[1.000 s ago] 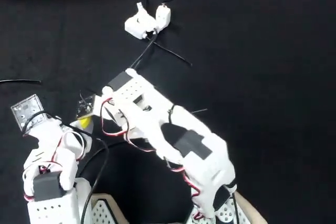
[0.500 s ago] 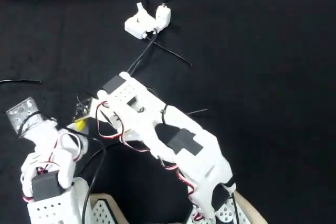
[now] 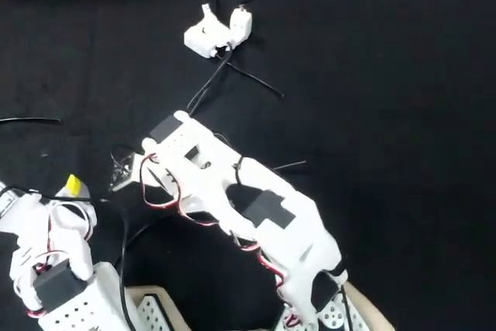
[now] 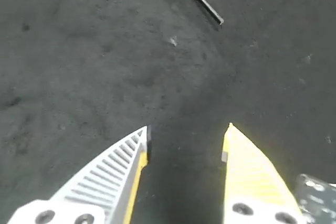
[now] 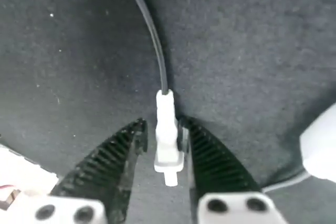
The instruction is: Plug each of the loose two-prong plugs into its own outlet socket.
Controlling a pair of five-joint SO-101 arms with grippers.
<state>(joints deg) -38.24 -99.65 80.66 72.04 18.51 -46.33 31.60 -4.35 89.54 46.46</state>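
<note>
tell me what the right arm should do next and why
Probably close the right gripper on the white plug. In the right wrist view the plug lies between its jaws, one jaw touching it and a slim gap showing at the other, so it doesn't look clamped yet. The white sockets sit at the far end of the table, so a firm hold should come first.

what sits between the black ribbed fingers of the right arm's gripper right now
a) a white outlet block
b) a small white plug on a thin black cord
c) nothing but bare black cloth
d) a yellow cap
b: the right wrist view shows the small white plug on its thin black cord sitting between the black ribbed fingers of the right gripper.
</note>
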